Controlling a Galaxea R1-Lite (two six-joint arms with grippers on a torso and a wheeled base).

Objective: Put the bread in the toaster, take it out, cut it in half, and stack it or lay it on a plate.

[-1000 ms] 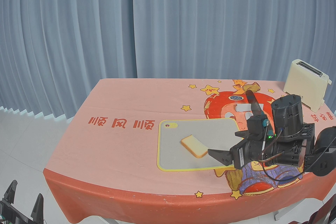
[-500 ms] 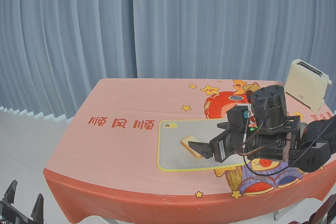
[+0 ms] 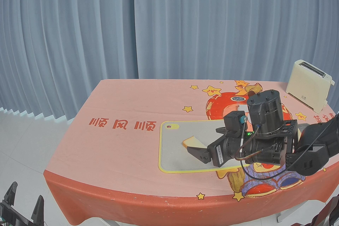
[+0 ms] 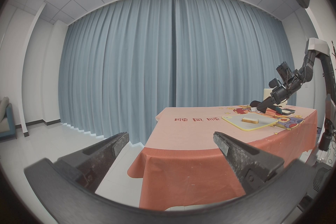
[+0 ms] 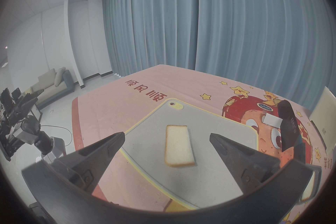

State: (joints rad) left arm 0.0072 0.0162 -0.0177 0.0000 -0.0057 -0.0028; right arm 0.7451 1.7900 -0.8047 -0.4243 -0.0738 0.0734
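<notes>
Right gripper [image 5: 165, 138] hovers over the bread [image 3: 193, 142] on the cutting board [image 3: 173, 154] near the counter's front edge, fingers spread wide, empty.

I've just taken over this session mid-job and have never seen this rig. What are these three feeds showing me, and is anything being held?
This is a two-armed robot at a table with a pink cloth. The head view looks down from the robot's head. Each wrist view looks out from a camera on one arm, past that arm's own end effector. On the table are a grey cutting board with one slice of bread on it, and a cream toaster at the far right corner. The right end effector is open and poised over the bread, holding nothing. The left end effector is also open and empty, low down and away from the table.
</notes>
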